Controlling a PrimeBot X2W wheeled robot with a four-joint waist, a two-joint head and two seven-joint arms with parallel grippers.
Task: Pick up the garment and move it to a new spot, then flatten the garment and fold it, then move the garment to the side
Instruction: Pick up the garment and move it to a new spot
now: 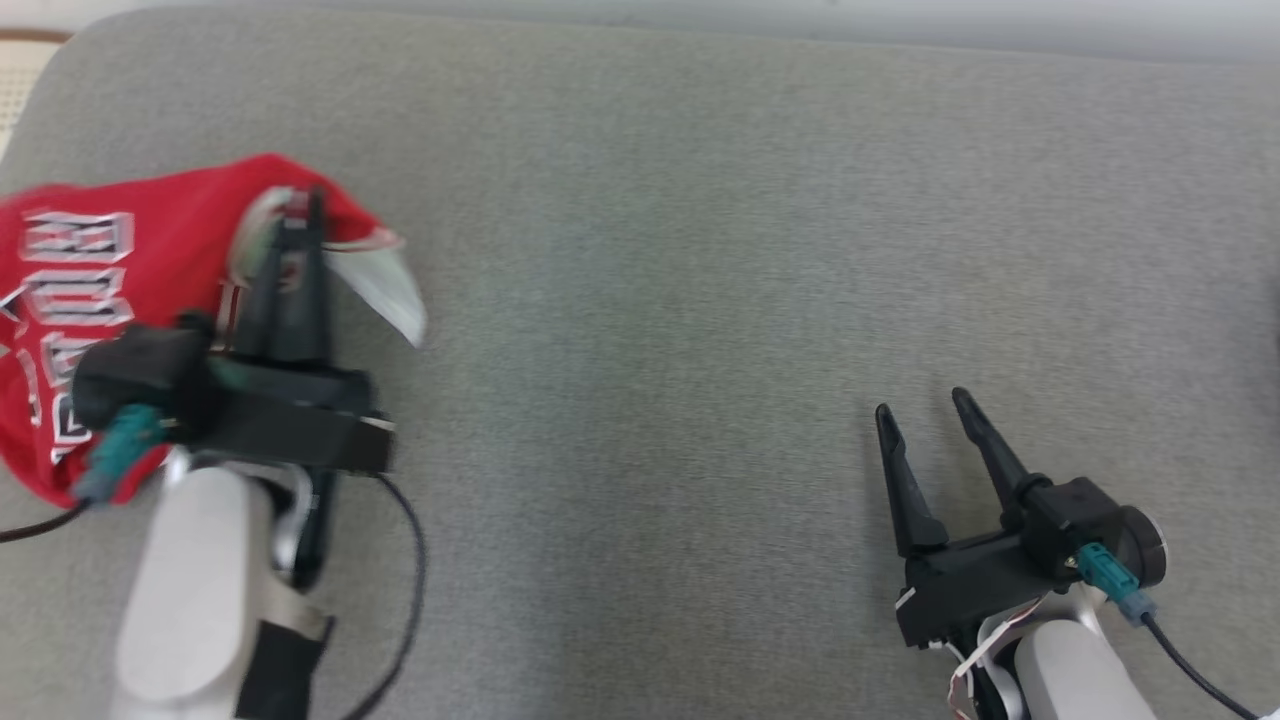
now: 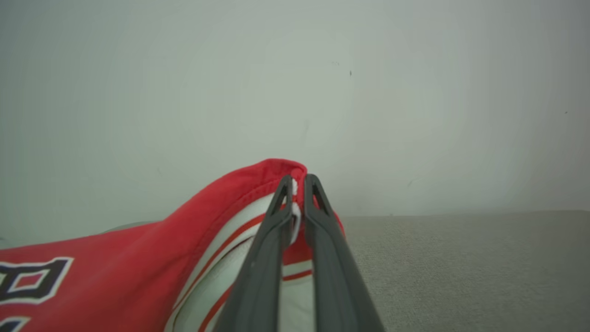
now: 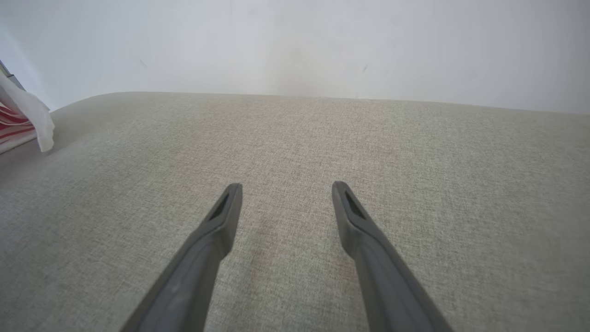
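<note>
Head view: red garment (image 1: 150, 215) w/ white-edged lettering lies at far left of grey cushion (image 1: 700, 300), near its rounded back-left corner; part of it runs off the view's left edge. Pic is blurred there. L gripper (image 1: 300, 212) sits over the garment's right end, fingers pressed close together, clamped on the cloth at a white-and-red trimmed opening. A white flap (image 1: 385, 285) hangs out to the right of the fingers. Pale L forearm (image 1: 190, 590) comes up from bottom left, black cable (image 1: 415, 560) looping beside it. R gripper (image 1: 921, 402) is at lower right, well apart from the garment, fingers spread, bare cushion betw. them.

L wrist view: both fingers (image 2: 262, 267) meet at the tips on a fold of the garment (image 2: 138, 263). Red hem w/ white trim is pinched betw. them & drawn up into a peak above the rest of the cloth. Part of a black, white-outlined letter shows at lower left. Cushion (image 2: 461, 267) to the right, pale wall (image 2: 295, 92) behind.

R wrist view: R gripper (image 3: 286, 186) released, fingers wide apart over the cushion (image 3: 295, 138). Bit of garment (image 3: 18, 122), white w/ red stripes, at far left edge. Wall (image 3: 295, 41) beyond.
</note>
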